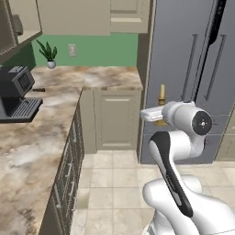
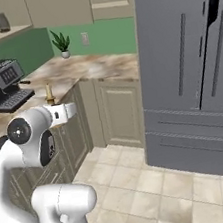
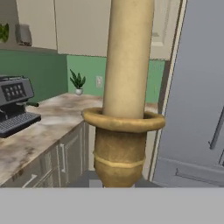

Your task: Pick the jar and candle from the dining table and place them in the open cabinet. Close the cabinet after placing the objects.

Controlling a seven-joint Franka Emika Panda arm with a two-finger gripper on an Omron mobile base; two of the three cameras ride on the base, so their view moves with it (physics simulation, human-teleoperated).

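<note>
My gripper [image 1: 158,115] is clamped on the candle [image 3: 124,87], held upright in the air off the worktop [image 1: 41,137], its long axis vertical. The open cabinet [image 2: 4,21], where a grey jar [image 2: 1,22] seems to stand already, lies up and to my left. My arm is folded low, forearm level.

One candle [image 3: 127,61] on a brass holder, one coffee machine [image 1: 16,92], one small potted plant [image 1: 48,53] in a white pot, one wall outlet [image 1: 72,49], and one grey refrigerator [image 2: 188,71] — its front carrying two long vertical handles — with one jar [image 2: 1,21] on a shelf.
</note>
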